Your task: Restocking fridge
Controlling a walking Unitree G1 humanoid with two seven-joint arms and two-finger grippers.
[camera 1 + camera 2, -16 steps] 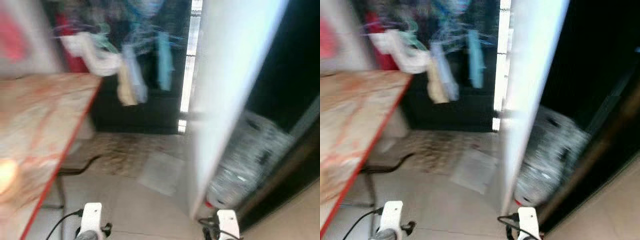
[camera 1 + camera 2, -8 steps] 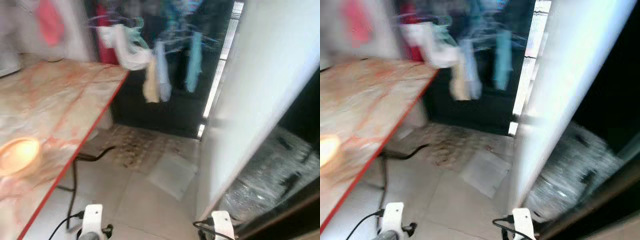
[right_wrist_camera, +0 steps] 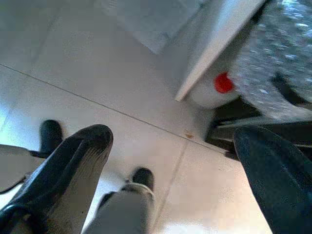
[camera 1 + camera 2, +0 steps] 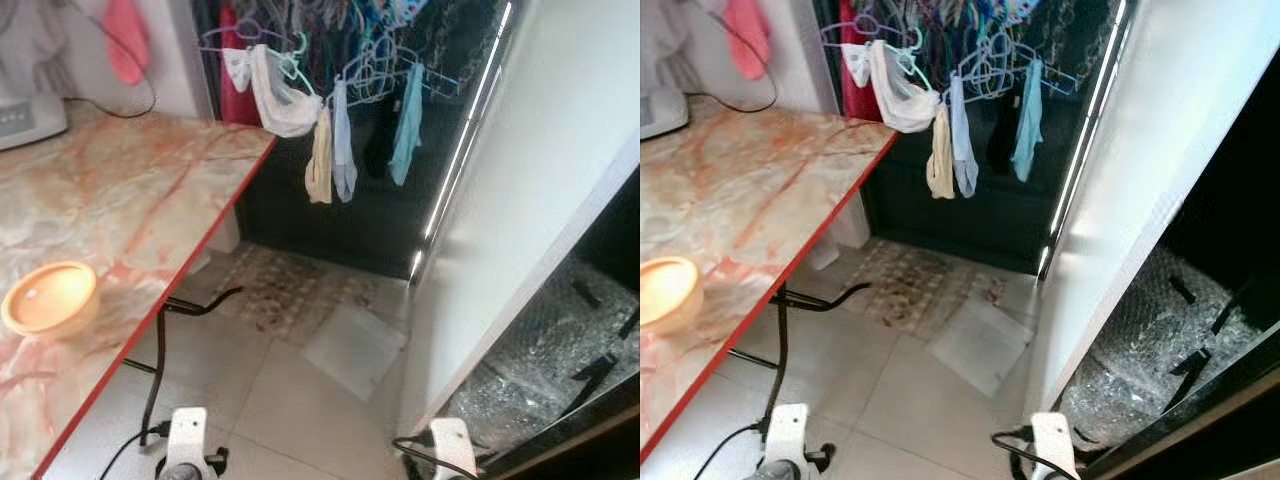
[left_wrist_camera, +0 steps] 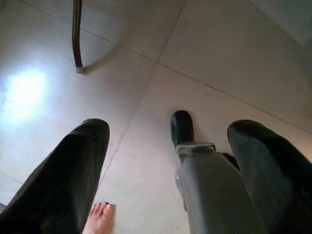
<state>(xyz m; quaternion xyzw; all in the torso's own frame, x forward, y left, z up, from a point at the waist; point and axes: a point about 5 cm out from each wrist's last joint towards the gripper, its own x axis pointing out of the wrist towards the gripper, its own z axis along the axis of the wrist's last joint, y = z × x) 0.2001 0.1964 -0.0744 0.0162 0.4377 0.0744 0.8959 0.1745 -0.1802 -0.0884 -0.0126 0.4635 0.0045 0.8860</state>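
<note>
A tall white panel (image 4: 1140, 190), apparently the fridge door seen edge-on though this cannot be confirmed, is shown standing upright on the right of the scene, its foot resting on the pale tiled floor. Just behind it, low down, a bulky object wrapped in silvery bubble film (image 4: 1140, 350) and crossed by strips of black tape is seen against a dark recess. In the right wrist view, a small red spot (image 3: 224, 82) is visible at the white base beside the panel's lower corner.

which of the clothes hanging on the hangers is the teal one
The long narrow teal cloth, farthest toward the robot's right, hanging next to the white fridge door. The others beside it are a pale blue piece, a cream piece and a white garment.
</note>
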